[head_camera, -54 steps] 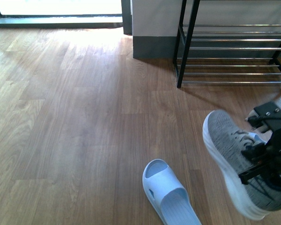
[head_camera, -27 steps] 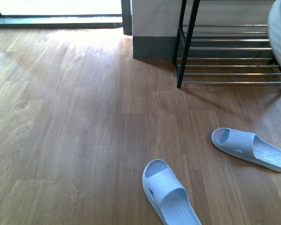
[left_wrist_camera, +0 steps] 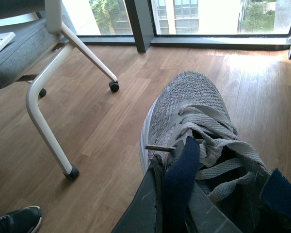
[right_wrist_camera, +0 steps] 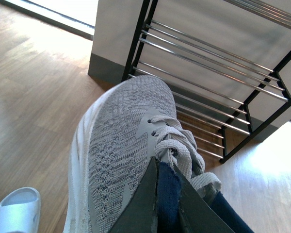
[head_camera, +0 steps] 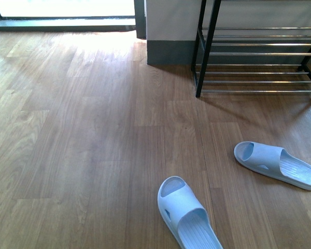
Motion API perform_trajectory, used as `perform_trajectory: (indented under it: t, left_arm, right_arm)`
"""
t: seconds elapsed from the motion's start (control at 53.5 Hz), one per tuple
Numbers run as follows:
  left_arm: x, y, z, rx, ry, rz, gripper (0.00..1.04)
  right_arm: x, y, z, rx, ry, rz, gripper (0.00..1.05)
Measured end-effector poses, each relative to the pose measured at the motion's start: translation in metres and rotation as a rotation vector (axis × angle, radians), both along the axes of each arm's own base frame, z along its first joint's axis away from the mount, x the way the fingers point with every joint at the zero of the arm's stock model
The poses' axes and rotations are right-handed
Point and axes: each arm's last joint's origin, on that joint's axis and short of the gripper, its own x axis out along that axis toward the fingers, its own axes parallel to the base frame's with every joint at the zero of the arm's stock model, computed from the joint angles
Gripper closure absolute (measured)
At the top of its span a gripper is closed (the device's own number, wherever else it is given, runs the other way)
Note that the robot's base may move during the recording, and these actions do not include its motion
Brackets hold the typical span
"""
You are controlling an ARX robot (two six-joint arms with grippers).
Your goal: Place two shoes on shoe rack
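1. Right gripper (right_wrist_camera: pixel 167 196): jaws pinch the first grey knit sneaker (right_wrist_camera: pixel 121 131) by its navy tongue. The toe points at the shoe rack (right_wrist_camera: pixel 137 39), short of its lower tiers.
2. Left gripper (left_wrist_camera: pixel 177 194): jaws pinch the second grey knit sneaker (left_wrist_camera: pixel 189 102) by its tongue, above the wood floor (left_wrist_camera: pixel 102 121). Its position relative to the shoe rack cannot be told.
3. Two pale blue slides lie in front of the shoe rack: the nearer slide (head_camera: pixel 277 164) and the farther slide (head_camera: pixel 186 215).

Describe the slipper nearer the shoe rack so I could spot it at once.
Start at the shoe rack at the far right of the wooden floor. On the floor before it lies a pale blue slipper. Unlike the other slipper, cut off by the bottom edge, it lies crosswise and shows whole.
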Motion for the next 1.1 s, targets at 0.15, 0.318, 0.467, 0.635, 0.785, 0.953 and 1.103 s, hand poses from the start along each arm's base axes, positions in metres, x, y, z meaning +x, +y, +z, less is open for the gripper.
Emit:
perform_trajectory:
  t: [0.15,0.318,0.467,0.635,0.785,0.953,1.103]
  left_arm:
    - [0.0,0.0,0.0,0.0,0.0,0.0,1.03]
    - [0.0,0.0,0.0,0.0,0.0,0.001,1.03]
    - [-0.0002,0.0003,0.0001,0.003,-0.001,0.01,1.03]
    - [-0.0002,0.0003,0.0001,0.003,-0.001,0.009,1.03]
    - [0.0,0.0,0.0,0.0,0.0,-0.001,1.03]
    - [-0.0001,0.0001,0.0001,0.001,-0.001,0.003,1.03]
    - [0.0001,0.0001,-0.0002,0.002,0.002,0.003,1.03]
  right_arm:
    - [0.0,0.0,0.0,0.0,0.0,0.0,1.03]
    - [0.0,0.0,-0.0001,0.0,0.0,-0.001,1.03]
    - [0.0,0.0008,-0.0001,0.004,0.001,0.01,1.03]
    - [-0.0002,0.001,0.0001,0.004,-0.001,0.012,1.03]
    - [-0.0001,0.0008,0.0,0.003,0.0,0.005,1.03]
    - [-0.0001,0.0005,0.0001,0.003,-0.001,-0.001,1.03]
    - [-0.0001,0.0006,-0.0002,0.005,0.001,0.004,1.03]
